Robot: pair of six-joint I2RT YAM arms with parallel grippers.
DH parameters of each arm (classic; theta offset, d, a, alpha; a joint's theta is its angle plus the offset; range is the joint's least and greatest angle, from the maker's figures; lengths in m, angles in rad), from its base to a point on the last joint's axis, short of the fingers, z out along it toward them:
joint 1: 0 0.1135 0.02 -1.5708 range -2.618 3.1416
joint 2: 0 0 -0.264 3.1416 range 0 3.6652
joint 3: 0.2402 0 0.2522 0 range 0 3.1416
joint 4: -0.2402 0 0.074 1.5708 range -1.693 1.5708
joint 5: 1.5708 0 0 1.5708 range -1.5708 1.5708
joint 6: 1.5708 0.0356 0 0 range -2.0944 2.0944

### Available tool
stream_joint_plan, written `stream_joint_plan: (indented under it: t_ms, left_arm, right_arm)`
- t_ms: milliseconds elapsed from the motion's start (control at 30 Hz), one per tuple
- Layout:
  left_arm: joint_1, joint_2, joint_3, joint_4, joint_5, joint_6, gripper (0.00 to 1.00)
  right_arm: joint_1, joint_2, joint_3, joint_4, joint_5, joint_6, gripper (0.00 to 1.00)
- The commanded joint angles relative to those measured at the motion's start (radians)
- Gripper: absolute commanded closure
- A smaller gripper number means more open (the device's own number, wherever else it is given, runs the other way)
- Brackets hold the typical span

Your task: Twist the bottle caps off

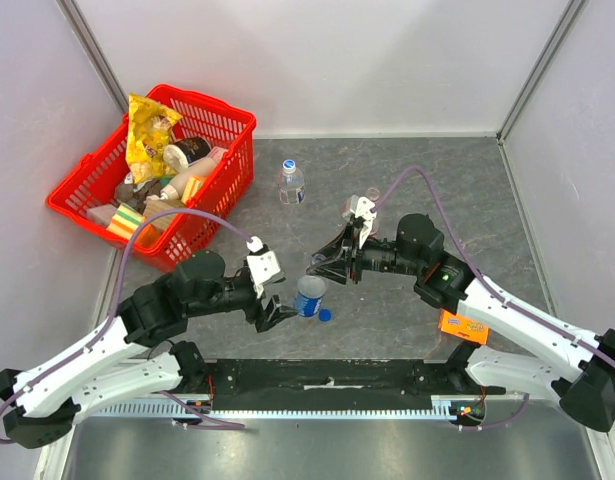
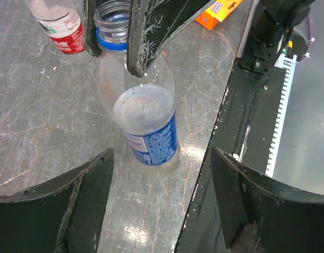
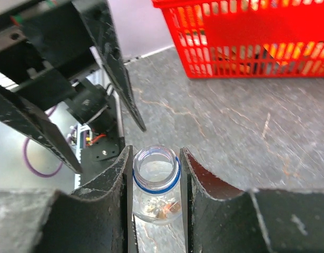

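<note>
Held up above the front middle of the table (image 1: pixel 417 190), the blue-labelled bottle (image 2: pixel 151 132) is seen with its mouth bare. A blue cap (image 1: pixel 326 316) lies on the table below it, so this bottle is judged to be done. The bottle is held by the right gripper (image 3: pixel 156 158), whose fingers are closed tight on the neck, just above the blue ring. The left gripper (image 2: pixel 160 157) is spread wide close to the bottle; nothing is held in it and the plastic is not touched.

Water is seen in the lower part of the bottle, so some weight is expected low down, though the whole is judged light. The clear walls look thin and are likely to dent if squeezed hard, and their smooth surface may slip. The neck and ring are judged stiffest and best for clamping, with the labelled band next. A cap is best taken by its rim, with the body held against turning.

Farther back on the table, near the red basket (image 1: pixel 227 190), a pale-labelled bottle (image 1: pixel 291 186) stands with its white-and-blue cap (image 1: pixel 288 165) on. A red-labelled bottle (image 2: pixel 59 23) is seen beyond the open one; its cap cannot be seen.
</note>
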Motion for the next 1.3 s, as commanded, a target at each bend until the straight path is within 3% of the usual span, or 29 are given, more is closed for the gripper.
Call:
stream_joint_plan:
  t_ms: [0,533,1267]
  left_arm:
    - [-0.003,-0.012,-0.016,0.049,-0.038,0.005,0.21]
    - [-0.003,0.020,-0.063,0.053,-0.055,0.001,0.21]
    - [-0.001,0.043,-0.068,0.041,-0.048,-0.002,0.22]
  right_arm:
    - [-0.003,-0.046,0.058,-0.119,0.173,-0.096,1.00]
    - [-0.004,-0.090,0.023,-0.220,0.768,-0.132,1.00]
    - [-0.018,0.016,-0.032,-0.188,0.850,-0.069,1.00]
